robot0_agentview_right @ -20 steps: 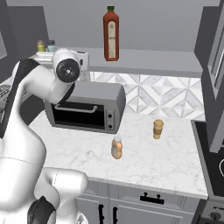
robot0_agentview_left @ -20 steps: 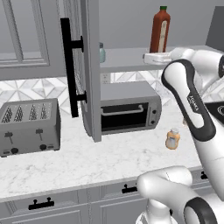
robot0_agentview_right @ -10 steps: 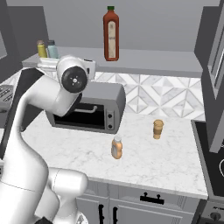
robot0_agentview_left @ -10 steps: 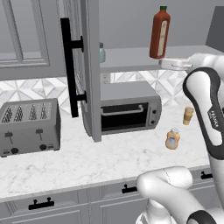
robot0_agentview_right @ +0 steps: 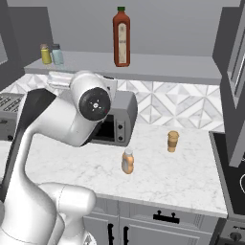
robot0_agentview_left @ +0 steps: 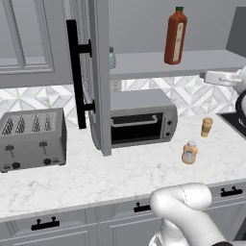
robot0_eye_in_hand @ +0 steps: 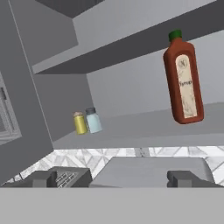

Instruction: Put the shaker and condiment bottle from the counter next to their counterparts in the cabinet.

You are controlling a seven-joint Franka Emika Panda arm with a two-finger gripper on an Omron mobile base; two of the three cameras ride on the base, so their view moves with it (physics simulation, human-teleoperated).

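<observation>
hand (robot0_eye_in_hand: 113,178) wide open, empty – its view shows shaker (robot0_eye_in_hand: 93,120) beside a yellow jar (robot0_eye_in_hand: 80,123) on cabinet shelf (robot0_eye_in_hand: 144,131)

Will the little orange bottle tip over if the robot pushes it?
Probably not easily: the condiment bottle looks squat and stands upright on the flat counter. A push near its white cap could still topple it. Its rounded, smooth-looking sides may feel slippery, and once down it could roll.

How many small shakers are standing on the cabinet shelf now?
2: a yellow shaker and a pale teal shaker, side by side at the shelf's left end. Others may be hidden behind the door.
</observation>
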